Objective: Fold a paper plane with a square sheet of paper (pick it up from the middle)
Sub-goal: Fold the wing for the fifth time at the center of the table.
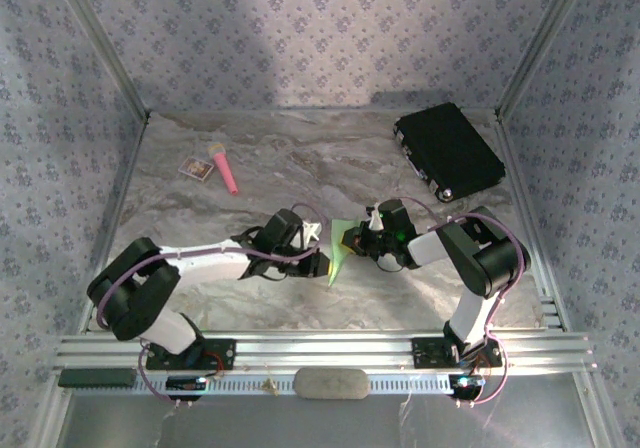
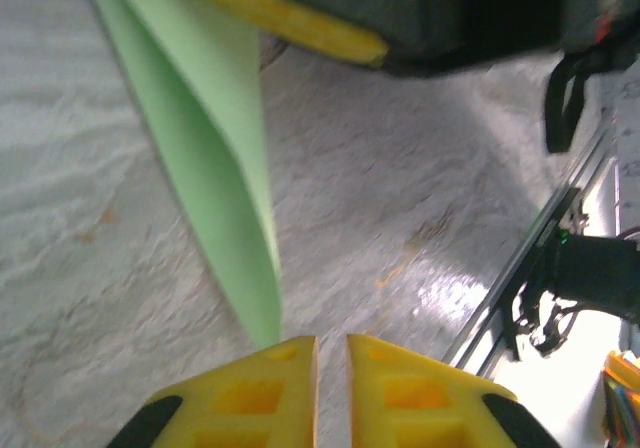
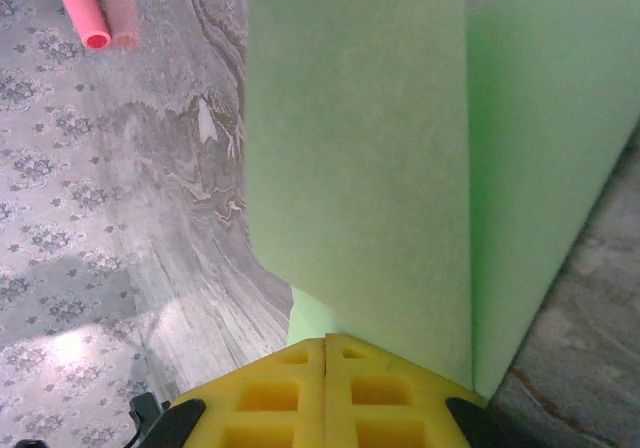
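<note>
folding under way: right claw (image 3: 327, 340) clamped on the creased square sheet of paper (image 3: 360, 148), held above the middle of the table (image 1: 300, 158); left claw (image 2: 332, 346) barely apart, empty, beside its tip. no dart shape yet; most folds apparently remain.

We found the sheet of paper (image 1: 340, 250) near the middle of the table (image 1: 300, 158), between the two grippers. The left gripper (image 2: 332, 346) stood on its left. The right gripper (image 3: 327, 340) stood on its right, with the sheet pinched between its fingers. The sheet's pointed end lay toward the near edge, just beside the left fingertips. Well behind and to the left lay a stick (image 1: 224, 168), with a card (image 1: 196, 169) just left of it. A case (image 1: 448, 151) sat in the far right corner.
</note>
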You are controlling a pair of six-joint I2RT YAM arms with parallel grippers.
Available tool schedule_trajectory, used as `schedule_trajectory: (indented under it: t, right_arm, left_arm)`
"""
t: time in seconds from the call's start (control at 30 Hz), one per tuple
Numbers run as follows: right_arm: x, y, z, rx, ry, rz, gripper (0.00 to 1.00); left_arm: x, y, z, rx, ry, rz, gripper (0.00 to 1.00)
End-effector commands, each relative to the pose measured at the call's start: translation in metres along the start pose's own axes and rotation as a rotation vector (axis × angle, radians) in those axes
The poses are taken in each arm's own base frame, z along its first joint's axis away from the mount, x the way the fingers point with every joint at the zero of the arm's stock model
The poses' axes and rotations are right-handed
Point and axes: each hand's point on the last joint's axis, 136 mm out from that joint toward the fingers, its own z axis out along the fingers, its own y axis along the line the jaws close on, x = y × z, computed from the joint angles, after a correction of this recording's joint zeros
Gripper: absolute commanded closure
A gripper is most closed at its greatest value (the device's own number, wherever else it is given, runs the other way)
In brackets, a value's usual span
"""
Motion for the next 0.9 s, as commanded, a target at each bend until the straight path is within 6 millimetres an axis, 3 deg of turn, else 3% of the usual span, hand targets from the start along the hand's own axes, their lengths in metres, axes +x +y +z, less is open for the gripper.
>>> schedule_trajectory:
  t: [0.0,0.13,0.5,0.87]
  right_arm:
    - [0.010,-0.041,0.001,0.157,0.001,0.052,0.99]
    - [0.010,-0.041,0.000,0.156,0.003,0.053,1.00]
    - [0.011,-0.040,0.001,0.157,0.004,0.055,1.00]
    - [0.010,-0.042,0.000,0.162,0.004,0.056,1.00]
  left_arm:
    - [-0.017,-0.013,0.007,0.029,0.008,0.015,0.89]
    - [-0.025,-0.019,0.020,0.050,0.038,0.016,0.90]
    - [-0.032,-0.011,0.048,0.046,0.097,0.012,0.90]
    - [-0.022,0.009,0.056,-0.034,0.146,0.019,0.89]
